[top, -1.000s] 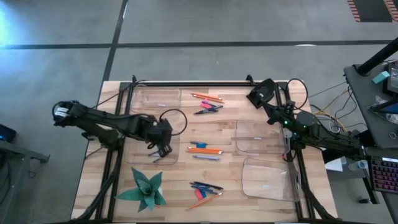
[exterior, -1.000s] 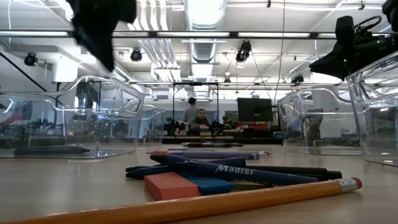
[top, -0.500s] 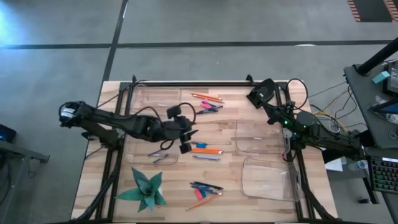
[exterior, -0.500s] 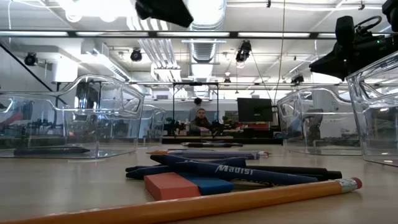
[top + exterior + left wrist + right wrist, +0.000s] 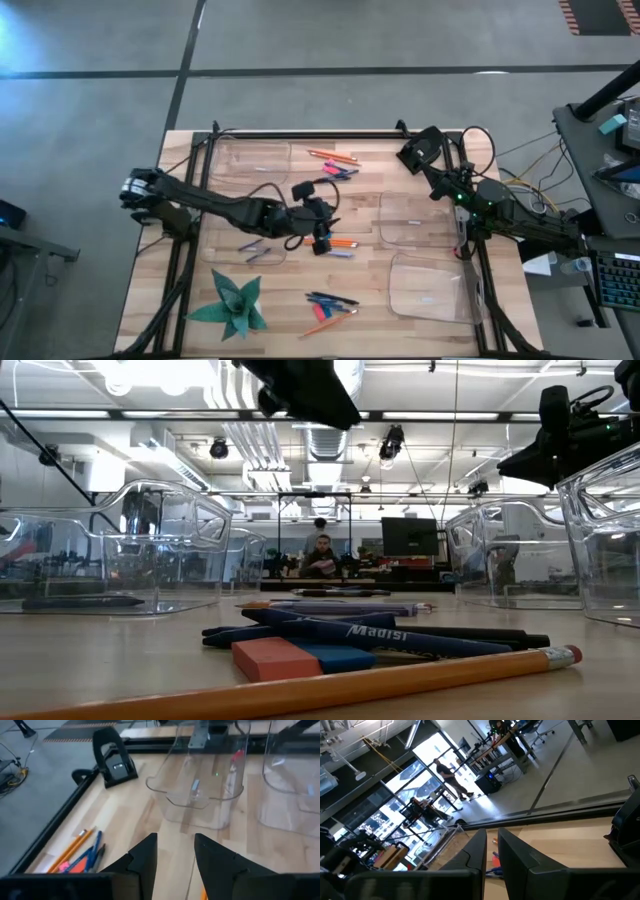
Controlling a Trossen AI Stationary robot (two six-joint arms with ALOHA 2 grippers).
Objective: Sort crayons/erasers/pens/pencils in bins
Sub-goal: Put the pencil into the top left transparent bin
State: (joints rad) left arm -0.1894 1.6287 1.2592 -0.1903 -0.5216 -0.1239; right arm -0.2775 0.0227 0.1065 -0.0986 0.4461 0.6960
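A: Left gripper (image 5: 322, 238) is sitting at frame centre in the high view, over the middle cluster of sticks. Its fingers (image 5: 144, 857) are standing apart in the left wrist view, nothing between them.

B: Empty, then. What is lying under it?

A: Orange pencils (image 5: 341, 242) are showing just right of it, with a pale blue-grey pen (image 5: 336, 253) just below them. The bin (image 5: 262, 243) left of centre is holding two dark sticks.

B: And the right gripper (image 5: 418, 152)?

A: Waiting at upper right, over the table's far edge. Its fingers (image 5: 475, 852) are sitting nearly together, holding nothing visible.

B: Step in hand?

A: Judging it as the approach for a fresh pick from the middle cluster. Most of the sorting is looking undone: loose clusters are lying at upper centre (image 5: 333, 165) and lower centre (image 5: 330, 308), and the two right bins (image 5: 412, 218) are looking empty.

B: Next move?

A: Probably descending, straddling a single stick with the open fingers and closing across its width. The sticks are lying close together, so catching two is the risk.
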